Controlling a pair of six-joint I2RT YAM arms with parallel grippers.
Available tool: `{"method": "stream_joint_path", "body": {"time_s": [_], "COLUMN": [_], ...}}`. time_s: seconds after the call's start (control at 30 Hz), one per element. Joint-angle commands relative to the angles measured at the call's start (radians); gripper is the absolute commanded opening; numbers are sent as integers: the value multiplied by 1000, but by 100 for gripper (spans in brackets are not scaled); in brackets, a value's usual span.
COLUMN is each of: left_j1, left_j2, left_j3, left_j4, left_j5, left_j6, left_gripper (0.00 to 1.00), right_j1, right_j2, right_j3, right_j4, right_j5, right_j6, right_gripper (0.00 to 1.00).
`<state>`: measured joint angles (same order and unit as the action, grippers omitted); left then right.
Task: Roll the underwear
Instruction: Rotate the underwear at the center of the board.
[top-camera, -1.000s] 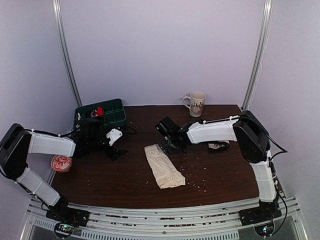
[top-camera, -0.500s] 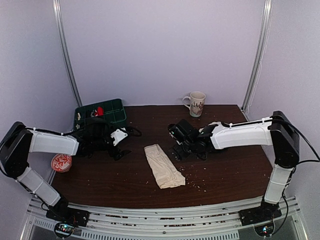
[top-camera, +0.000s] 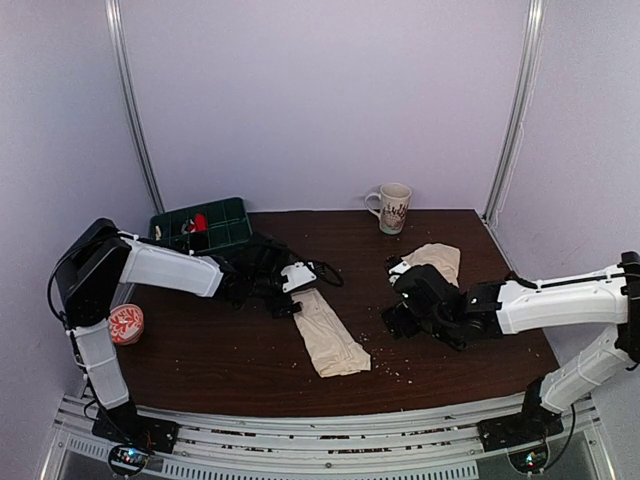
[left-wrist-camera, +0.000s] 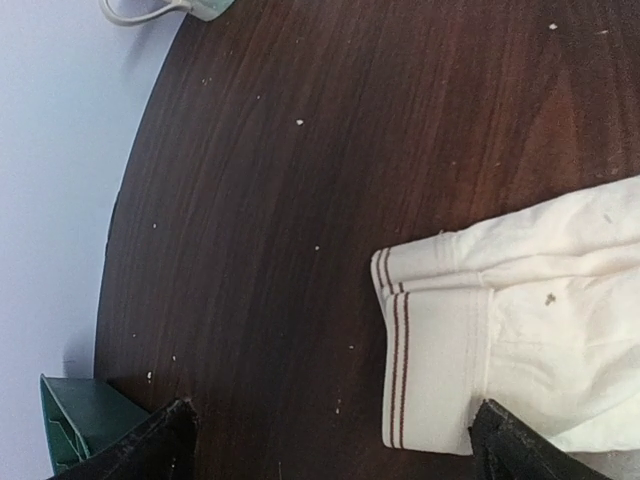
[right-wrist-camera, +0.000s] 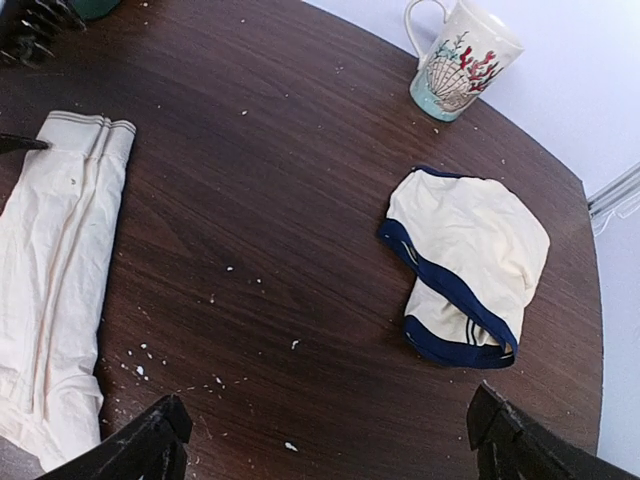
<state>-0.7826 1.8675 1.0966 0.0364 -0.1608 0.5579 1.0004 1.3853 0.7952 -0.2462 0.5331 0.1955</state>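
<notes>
The cream underwear lies folded into a long strip on the table, running from near centre back toward the far left, not yet rolled. To its right, the right gripper hangs over bare wood with its jaws spread wide, holding nothing. At the strip's far end the left gripper is just as wide open, straddling the striped waistband. One finger overlaps the cloth, though contact is unclear. Farther right lies a navy-trimmed pair, with a mug at the far edge. A second ago the right gripper was beside the waistband and the left one was by the green tray. The strip has not shifted.
</notes>
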Motion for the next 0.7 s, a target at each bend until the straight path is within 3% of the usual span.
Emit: {"method": "stream_joint_path", "body": {"time_s": [0.0, 0.2, 0.37, 0.53, 0.67], "left_j1": [-7, -10, -12, -11, -11], "left_j2": [87, 234, 279, 202, 66], "left_j3": [97, 265, 388, 456, 400], "left_j4": [-44, -83, -108, -150, -154], "left_j5": [-116, -237, -256, -196, -116], "left_j6": [38, 53, 50, 17, 14], "left_gripper": [98, 98, 98, 98, 98], "right_j1": [-4, -3, -2, -3, 5], "right_j2": [-101, -187, -197, -179, -171], "right_j3": [-54, -101, -123, -120, -125], "right_j4": [73, 103, 131, 140, 163], "right_j5": [89, 110, 106, 81, 51], "right_j6": [40, 32, 11, -6, -36], "right_gripper": [100, 100, 100, 100, 100]}}
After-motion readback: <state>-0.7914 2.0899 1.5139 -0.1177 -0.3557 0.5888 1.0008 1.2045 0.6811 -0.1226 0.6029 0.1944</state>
